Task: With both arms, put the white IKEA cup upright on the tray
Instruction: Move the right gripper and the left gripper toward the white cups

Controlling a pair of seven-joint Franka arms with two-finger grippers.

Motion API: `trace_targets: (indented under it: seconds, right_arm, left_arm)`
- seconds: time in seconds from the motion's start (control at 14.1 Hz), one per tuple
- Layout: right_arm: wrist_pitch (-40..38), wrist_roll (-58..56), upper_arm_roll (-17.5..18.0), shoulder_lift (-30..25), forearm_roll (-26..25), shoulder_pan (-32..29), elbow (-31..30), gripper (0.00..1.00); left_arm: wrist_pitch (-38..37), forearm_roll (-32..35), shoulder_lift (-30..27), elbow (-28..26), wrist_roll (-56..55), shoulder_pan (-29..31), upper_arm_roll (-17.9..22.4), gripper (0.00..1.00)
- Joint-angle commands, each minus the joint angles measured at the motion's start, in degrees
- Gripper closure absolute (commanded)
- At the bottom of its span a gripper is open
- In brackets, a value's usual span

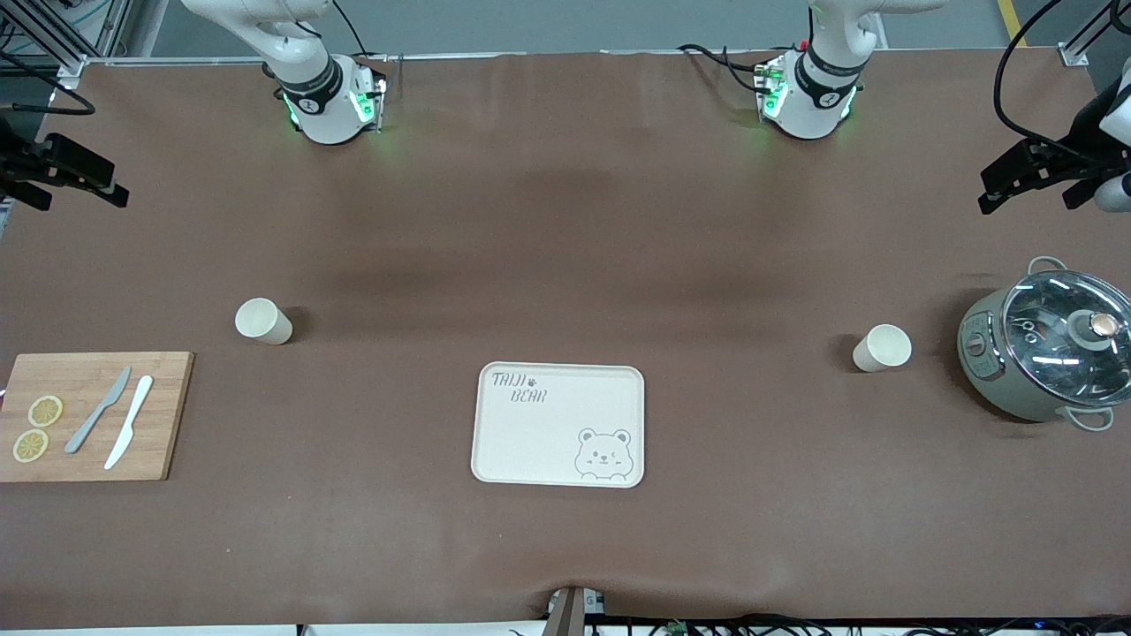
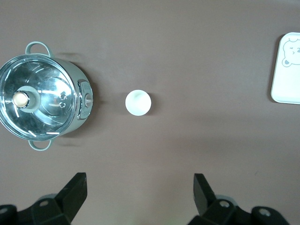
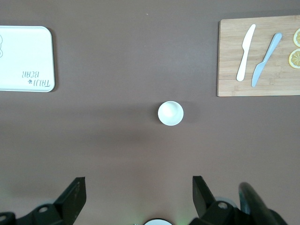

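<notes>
Two white cups stand upright on the brown table. One cup (image 1: 263, 321) is toward the right arm's end and also shows in the right wrist view (image 3: 170, 113). The other cup (image 1: 882, 347) is toward the left arm's end and also shows in the left wrist view (image 2: 138, 102). The cream bear tray (image 1: 548, 433) lies mid-table, nearer to the front camera than both cups, with nothing on it. My left gripper (image 2: 139, 180) is open and empty, high over the table near its cup. My right gripper (image 3: 139, 183) is open and empty, high over the table near its cup.
A grey-green pot with a glass lid (image 1: 1047, 353) stands beside the cup at the left arm's end. A wooden cutting board (image 1: 159, 415) with two knives and lemon slices lies at the right arm's end. The tray's edge shows in both wrist views (image 2: 281, 89) (image 3: 23, 61).
</notes>
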Motion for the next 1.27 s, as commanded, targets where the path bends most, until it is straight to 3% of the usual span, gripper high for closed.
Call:
trace_targets:
  seconds: [0.0, 0.42, 0.85, 1.2]
  right_arm:
    - [0.2, -0.5, 0.8, 0.0, 0.2, 0.0, -0.4, 0.0]
    - [0.7, -0.4, 0.7, 0.3, 0.0, 0.1, -0.3, 0.0]
    - [1.4, -0.4, 0.3, 3.9, -0.1, -3.1, 0.2, 0.0]
    - [1.5, -0.4, 0.3, 6.5, -1.2, -3.5, 1.8, 0.0]
  left_arm:
    - [-0.4, 0.4, 0.5, 1.1, -0.5, 0.2, -0.3, 0.0]
    - [-0.4, 0.8, 4.4, 5.5, -0.1, 0.0, -0.2, 0.0]
    - [1.2, 0.9, 8.2, 3.7, -0.8, -0.2, -0.2, 0.0]
    - [19.0, 0.7, 9.2, -7.3, -0.9, 1.2, -0.1, 0.0]
